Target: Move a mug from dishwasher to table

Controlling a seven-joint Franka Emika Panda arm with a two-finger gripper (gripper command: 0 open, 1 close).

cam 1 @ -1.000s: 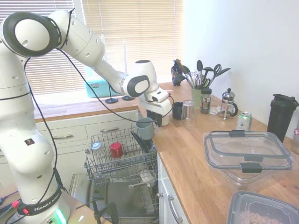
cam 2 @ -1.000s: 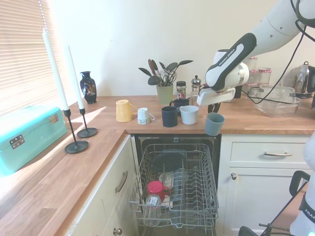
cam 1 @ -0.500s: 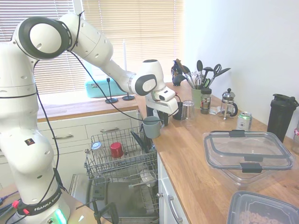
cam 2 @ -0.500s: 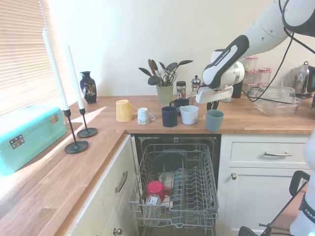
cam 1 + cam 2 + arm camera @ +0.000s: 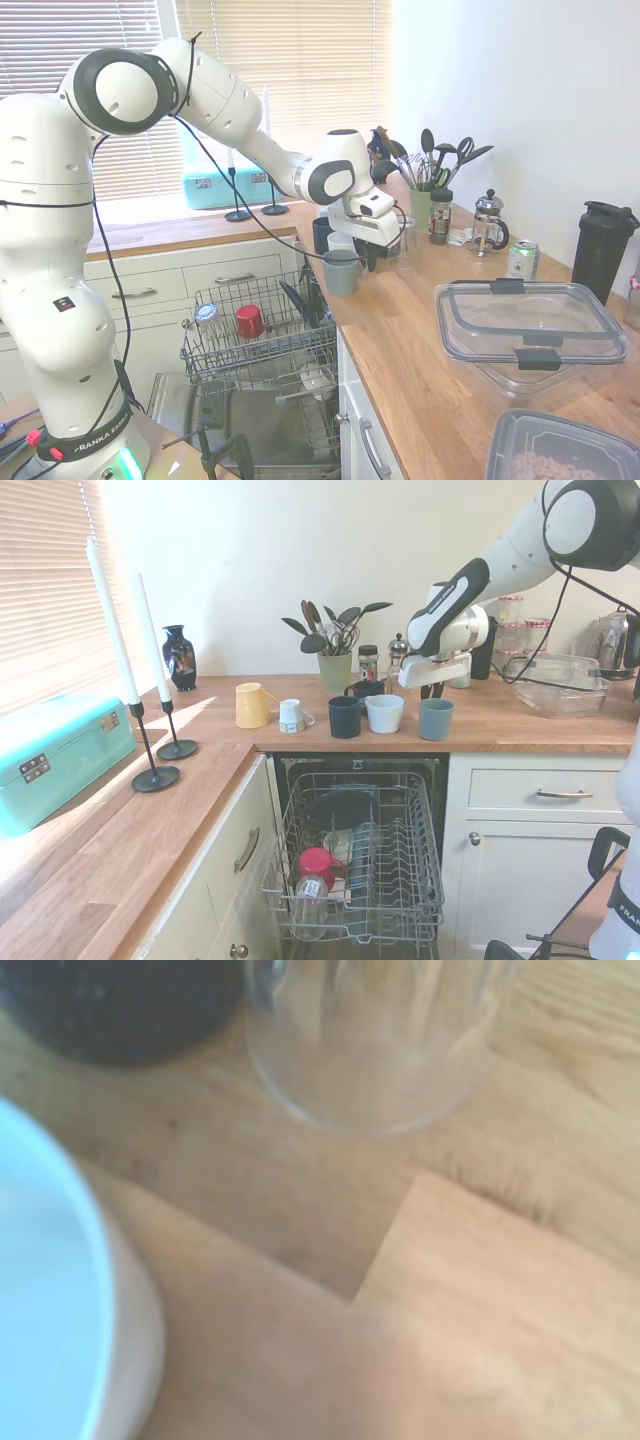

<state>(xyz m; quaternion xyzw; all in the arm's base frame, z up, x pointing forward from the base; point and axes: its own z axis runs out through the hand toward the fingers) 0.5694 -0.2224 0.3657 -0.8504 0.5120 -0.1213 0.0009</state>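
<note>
On the long brown wooden table (image 5: 520, 725), near its front edge above the open dishwasher (image 5: 355, 865), stood the plain grey-blue mug (image 5: 436, 719), upright beside a pale mug (image 5: 384, 713). The white robot's hand (image 5: 434, 689) gripped its rim from above.

1st ext view: set high at the open dishwasher (image 5: 262, 350) end, looking along the table (image 5: 430, 350) twd the blinds and far corner; arm enters from pic left. 2nd ext view: from the window-side counter run, facing the dishwasher (image 5: 358, 855) front and back wall; arm enters from pic right. Both wide, mid-range. Shared betw them: wire rack, counter edge above it, row of mugs. Wrist view: v. close, aimed down at table (image 5: 480, 1290) wood, blurred.
</note>
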